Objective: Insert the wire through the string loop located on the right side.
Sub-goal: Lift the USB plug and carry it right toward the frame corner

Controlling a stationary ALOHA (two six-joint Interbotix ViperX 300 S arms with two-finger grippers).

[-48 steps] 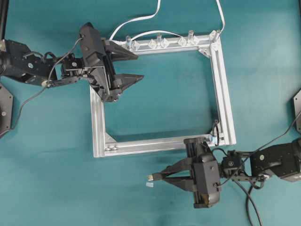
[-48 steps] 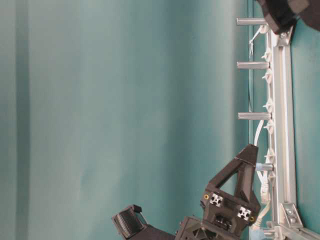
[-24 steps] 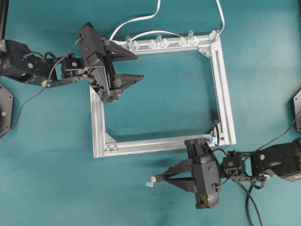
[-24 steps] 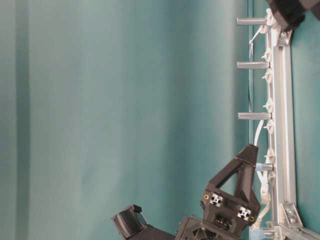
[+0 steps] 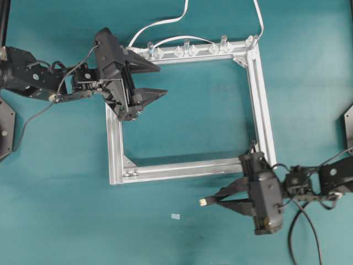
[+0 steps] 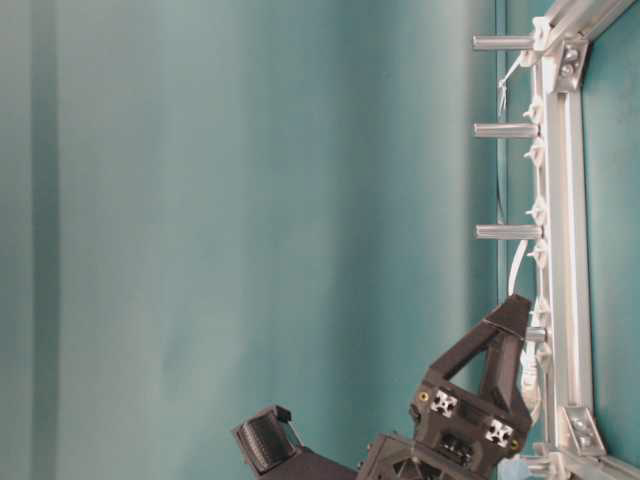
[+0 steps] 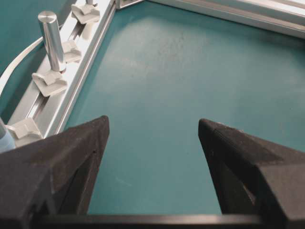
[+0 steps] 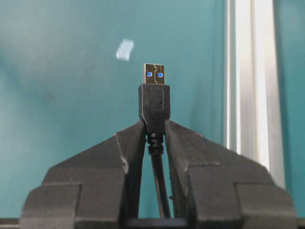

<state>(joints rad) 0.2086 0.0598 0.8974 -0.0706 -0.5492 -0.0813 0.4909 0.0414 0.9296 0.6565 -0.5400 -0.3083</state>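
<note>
Both grippers had separate jobs. Our right gripper was clamped on the wire just behind its plug, so the metal tip stuck out free ahead of the jaws for threading. It hovered outside the aluminium frame, beside its lower right corner. Our left gripper stood wide and empty over the frame's upper left. We could not make out the string loop.

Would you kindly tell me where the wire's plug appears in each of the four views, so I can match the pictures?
Overhead: the plug sits lower centre, at the right gripper tips, below the aluminium frame.
Table-level: not in it.
Left wrist: not in it.
Right wrist: the plug sits centre, pinched between the fingers.
Shared landmark: the frame, a rail at right in the right wrist view.
</note>
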